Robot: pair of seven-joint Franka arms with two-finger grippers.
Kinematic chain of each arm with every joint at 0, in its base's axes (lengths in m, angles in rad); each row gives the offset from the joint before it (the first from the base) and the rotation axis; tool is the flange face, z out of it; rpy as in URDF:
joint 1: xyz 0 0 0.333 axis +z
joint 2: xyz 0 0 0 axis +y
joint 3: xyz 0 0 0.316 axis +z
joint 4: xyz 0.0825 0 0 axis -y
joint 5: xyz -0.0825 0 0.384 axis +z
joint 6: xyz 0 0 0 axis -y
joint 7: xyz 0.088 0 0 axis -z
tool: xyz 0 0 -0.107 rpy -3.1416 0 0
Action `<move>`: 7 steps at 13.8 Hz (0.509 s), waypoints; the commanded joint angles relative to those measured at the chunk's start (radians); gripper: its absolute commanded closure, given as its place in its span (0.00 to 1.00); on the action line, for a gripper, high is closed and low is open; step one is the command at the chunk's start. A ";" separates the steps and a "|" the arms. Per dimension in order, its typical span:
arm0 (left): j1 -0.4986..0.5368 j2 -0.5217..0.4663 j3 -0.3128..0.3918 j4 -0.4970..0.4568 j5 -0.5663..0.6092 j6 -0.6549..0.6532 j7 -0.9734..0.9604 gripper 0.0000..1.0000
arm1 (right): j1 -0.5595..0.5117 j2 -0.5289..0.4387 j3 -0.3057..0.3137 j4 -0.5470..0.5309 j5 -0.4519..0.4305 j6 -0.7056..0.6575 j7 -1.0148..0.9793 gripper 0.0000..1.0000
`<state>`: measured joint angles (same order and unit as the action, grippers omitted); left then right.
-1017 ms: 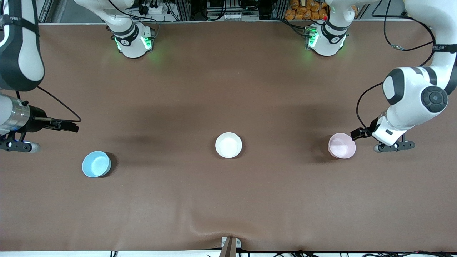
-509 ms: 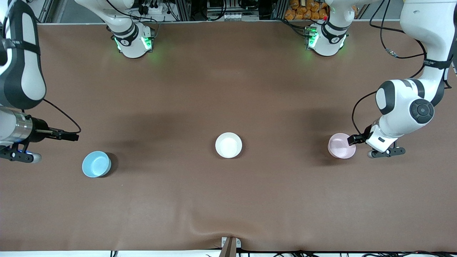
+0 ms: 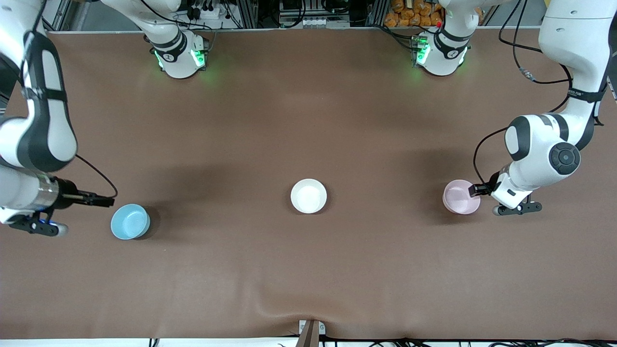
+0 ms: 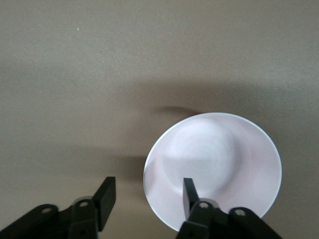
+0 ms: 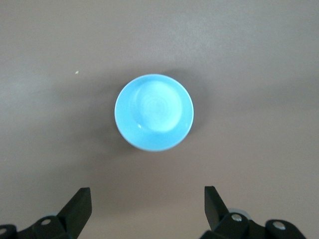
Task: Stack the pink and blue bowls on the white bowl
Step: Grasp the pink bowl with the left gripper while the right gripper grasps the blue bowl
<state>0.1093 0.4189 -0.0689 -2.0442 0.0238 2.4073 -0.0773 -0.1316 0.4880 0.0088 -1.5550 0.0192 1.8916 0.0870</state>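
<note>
The white bowl [image 3: 308, 195] sits mid-table. The pale pink bowl [image 3: 461, 196] sits toward the left arm's end and also shows in the left wrist view [image 4: 219, 164]. My left gripper [image 3: 476, 190] is open at its rim. In the left wrist view the left gripper [image 4: 148, 188] has one finger over the bowl's inside and the other outside it. The sky blue bowl [image 3: 129, 221] sits toward the right arm's end. My right gripper [image 3: 107, 201] is open and empty, above the table beside the blue bowl. In the right wrist view [image 5: 145, 195] the blue bowl [image 5: 154, 112] lies ahead of the fingers.
Brown cloth covers the table [image 3: 308, 270], with a small fold near the front edge. A small mount [image 3: 311, 330] sits at the front edge. The two arm bases [image 3: 181, 55] [image 3: 438, 53] and their cables stand along the table's edge farthest from the front camera.
The left gripper has moved in over the pink bowl's rim. The right gripper has moved nearer the blue bowl. No bowl has moved.
</note>
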 commanded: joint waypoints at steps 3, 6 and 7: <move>0.020 0.038 -0.005 0.019 -0.022 0.019 0.021 0.64 | -0.075 0.132 0.011 0.033 0.007 0.107 -0.108 0.00; 0.020 0.049 -0.005 0.021 -0.022 0.021 0.021 0.90 | -0.109 0.173 0.011 0.023 0.008 0.173 -0.162 0.00; 0.018 0.049 -0.005 0.021 -0.022 0.021 0.021 1.00 | -0.114 0.176 0.011 0.006 0.010 0.185 -0.171 0.00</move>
<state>0.1218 0.4582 -0.0684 -2.0383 0.0238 2.4188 -0.0773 -0.2225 0.6460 0.0058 -1.5551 0.0191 2.0633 -0.0496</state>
